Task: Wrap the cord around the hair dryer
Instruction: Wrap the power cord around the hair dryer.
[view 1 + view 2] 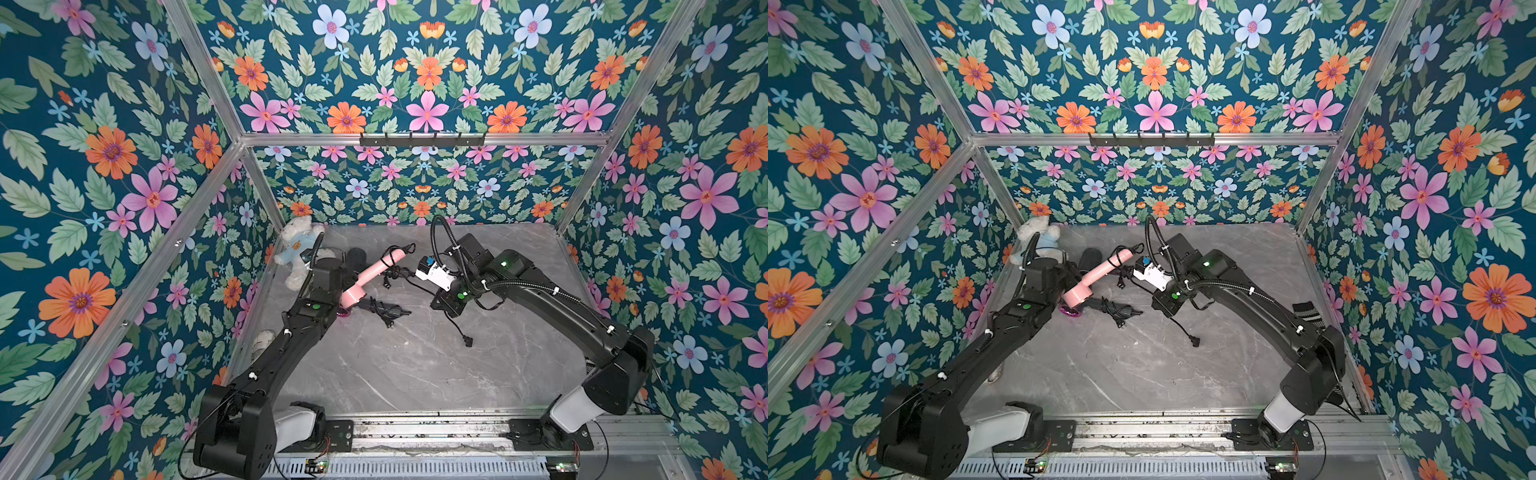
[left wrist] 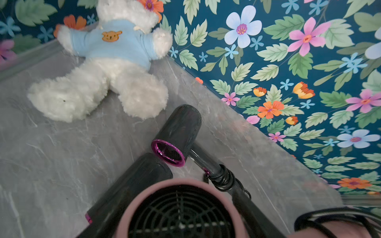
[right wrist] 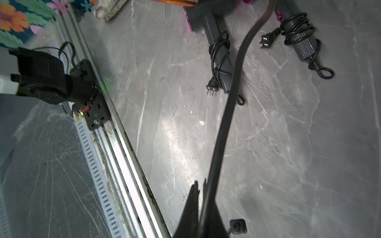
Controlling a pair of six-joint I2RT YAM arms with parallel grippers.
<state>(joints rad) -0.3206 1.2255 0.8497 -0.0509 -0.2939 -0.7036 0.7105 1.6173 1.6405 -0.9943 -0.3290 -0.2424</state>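
A pink hair dryer [image 1: 365, 277] sat at the far left of a grey marble surface [image 1: 415, 370], inside walls papered with flowers. In both top views its round head pointed down and toward the front, and its handle slanted up and back to the right. The left tool [image 1: 345, 286] was set wide on the dryer's head. Its fingers were partly hidden, but the left wrist view showed the pink rear grille filling the near edge.

The dryer's black cord [image 3: 226, 107] ran from the handle across to the right tool [image 3: 200, 186], which was pinched tight on it. The cord's plug [image 3: 238, 225] hung just past the fingers [image 3: 194, 185]. In a top view it dangled above the middle of the surface.

Two dark hair dryers [image 3: 218, 51] lay on the surface near the pink one, each with its own cord wound around the handle. A white teddy bear [image 2: 115, 61] in a blue shirt lay in the far left corner.
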